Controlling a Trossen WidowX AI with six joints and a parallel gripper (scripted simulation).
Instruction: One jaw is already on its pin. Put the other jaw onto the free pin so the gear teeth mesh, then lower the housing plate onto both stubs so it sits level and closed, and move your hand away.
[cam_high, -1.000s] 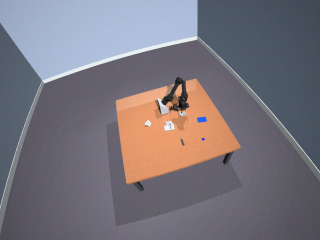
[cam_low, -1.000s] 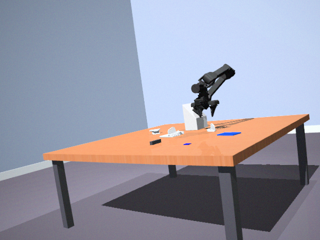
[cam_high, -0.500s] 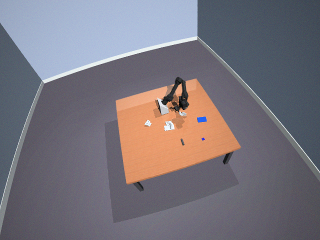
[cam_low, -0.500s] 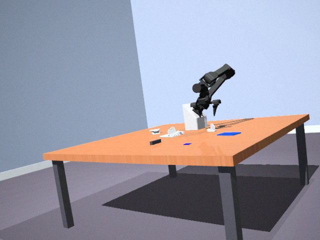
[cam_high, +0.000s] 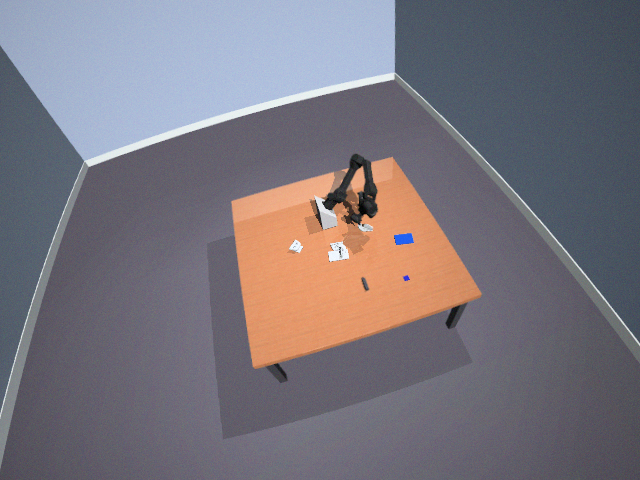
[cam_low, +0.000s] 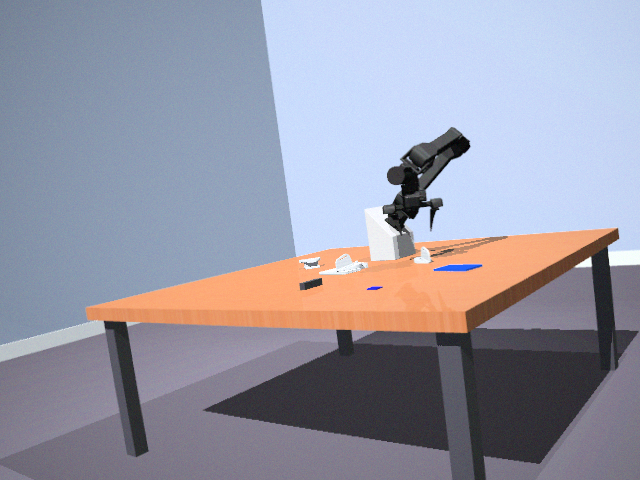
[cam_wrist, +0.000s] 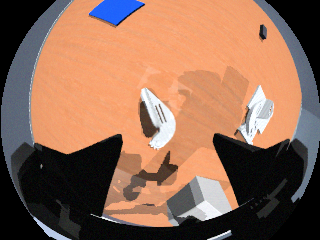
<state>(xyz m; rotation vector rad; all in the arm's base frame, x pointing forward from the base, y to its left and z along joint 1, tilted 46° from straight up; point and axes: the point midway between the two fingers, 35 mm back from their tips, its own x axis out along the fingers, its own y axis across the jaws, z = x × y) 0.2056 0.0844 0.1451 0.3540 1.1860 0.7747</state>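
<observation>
The loose white jaw lies on the table near the arm's base, with a raised curved part. The white base stands farther off and carries the other white jaw. The pins and teeth are too small to tell. A separate small white piece, apparently the housing plate, lies beyond the base. My gripper is open and empty, in the air above the loose jaw; in the wrist view that jaw shows between and beyond the fingertips.
A blue rectangle lies to one side of the loose jaw. A small blue square and a black block lie farther out. A grey-white wedge-shaped block stands by the arm.
</observation>
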